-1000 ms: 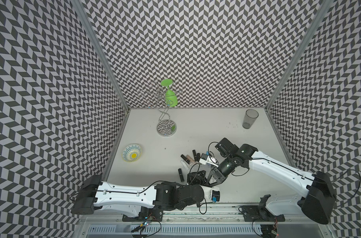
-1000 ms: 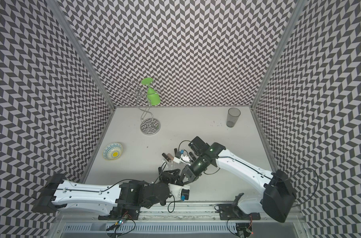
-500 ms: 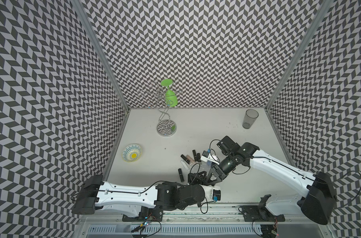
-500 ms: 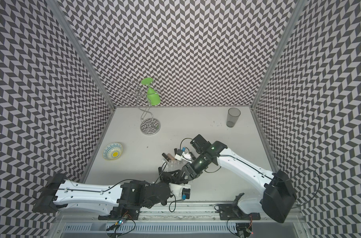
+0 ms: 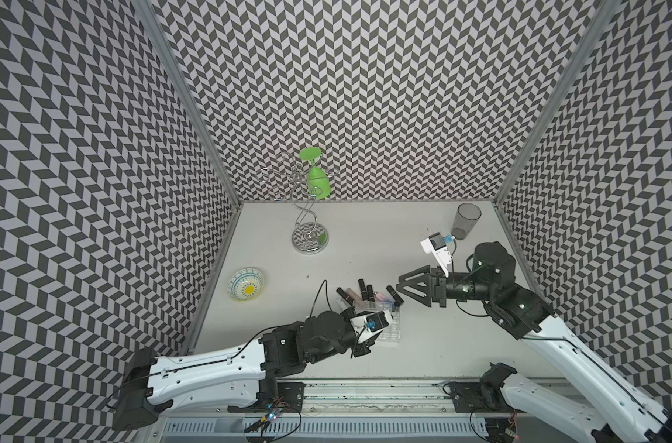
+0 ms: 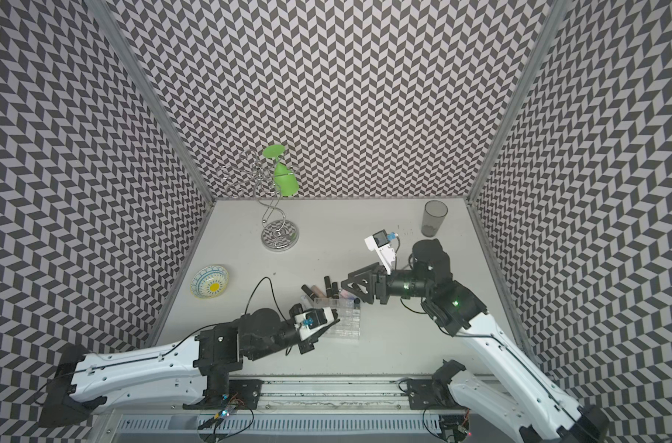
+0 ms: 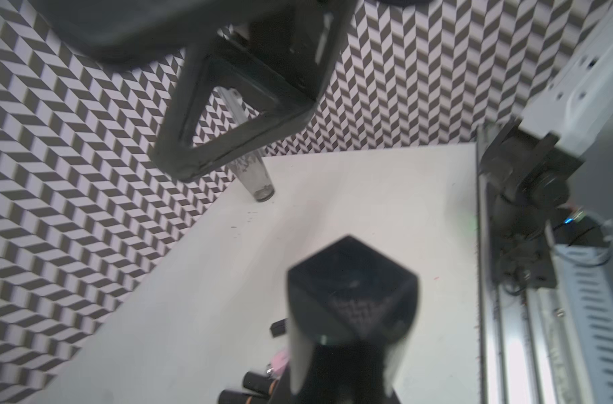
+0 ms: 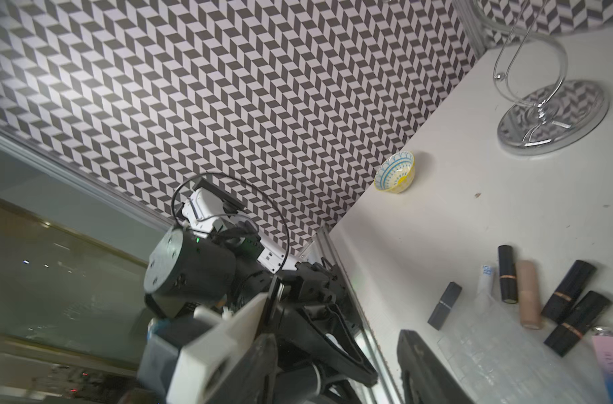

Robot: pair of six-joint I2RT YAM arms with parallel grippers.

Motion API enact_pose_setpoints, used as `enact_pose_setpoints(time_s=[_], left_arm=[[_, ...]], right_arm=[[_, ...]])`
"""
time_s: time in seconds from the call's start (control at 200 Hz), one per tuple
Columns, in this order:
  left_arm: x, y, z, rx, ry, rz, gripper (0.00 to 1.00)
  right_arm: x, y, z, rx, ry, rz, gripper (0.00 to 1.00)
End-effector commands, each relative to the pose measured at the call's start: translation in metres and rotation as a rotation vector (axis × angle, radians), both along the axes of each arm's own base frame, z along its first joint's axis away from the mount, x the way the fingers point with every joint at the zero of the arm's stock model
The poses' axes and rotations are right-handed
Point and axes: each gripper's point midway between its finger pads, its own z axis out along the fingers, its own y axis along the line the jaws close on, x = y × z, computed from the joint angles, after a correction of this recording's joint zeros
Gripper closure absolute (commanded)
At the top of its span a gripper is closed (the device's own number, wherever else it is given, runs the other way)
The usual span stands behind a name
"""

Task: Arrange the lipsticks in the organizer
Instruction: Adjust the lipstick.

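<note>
My left gripper [image 7: 347, 370] is shut on a black square-ended lipstick [image 7: 350, 290]. In both top views its fingers are hidden beneath the wrist camera [image 5: 374, 320], which sits over the left part of the clear organizer [image 5: 388, 330] [image 6: 347, 324] [image 8: 490, 344]. Several lipsticks lie on the table just behind the organizer: black ones [image 5: 362, 287] [image 8: 506, 273], a beige one [image 5: 353, 293] [image 8: 528, 293] and a pink one [image 5: 380, 297] [image 8: 609, 353]. My right gripper [image 5: 398, 281] [image 6: 345, 281] [image 8: 336, 349] hangs open and empty beside the organizer's right end.
A grey tumbler [image 5: 465, 220] stands at the back right. A chrome wire stand [image 5: 310, 237] holding a green glass [image 5: 318, 182] is at the back. A patterned bowl [image 5: 245, 284] sits by the left wall. Patterned walls close three sides.
The two grippers met near the table's front. My left gripper shut on the black lipstick, and my right gripper opened and drew back. The left arm lifted the tube a little.
</note>
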Motion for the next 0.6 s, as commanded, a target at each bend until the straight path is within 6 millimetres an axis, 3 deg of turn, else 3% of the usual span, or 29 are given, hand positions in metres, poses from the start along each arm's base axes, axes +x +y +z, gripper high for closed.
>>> enact_pose_setpoints(time_s=[0.0,0.105,0.17,0.23,0.446,0.596], left_arm=[[-0.012,-0.003,0.021,-0.271,0.25,-0.146,1.0],[-0.011,0.003,0.023,-0.35,0.302,-0.215,1.0],[-0.004,0.002,0.017,-0.354,0.337,-0.217,1.0],[0.001,-0.004,0.008,-0.333,0.381,-0.222,1.0],[0.01,-0.016,-0.002,-0.308,0.441,-0.241,1.0],[0.015,-0.017,-0.004,-0.29,0.459,-0.245,1.0]], right_arm=[[0.003,-0.018,0.017,0.21,-0.111,-0.147,0.39],[0.001,-0.03,-0.006,0.195,-0.146,-0.21,0.35],[-0.007,-0.027,-0.009,0.244,-0.169,-0.161,0.35],[-0.012,-0.019,-0.011,0.241,-0.203,-0.129,0.35],[0.002,0.021,-0.02,0.092,-0.282,-0.131,0.33],[0.018,0.039,-0.029,0.019,-0.273,-0.111,0.38]])
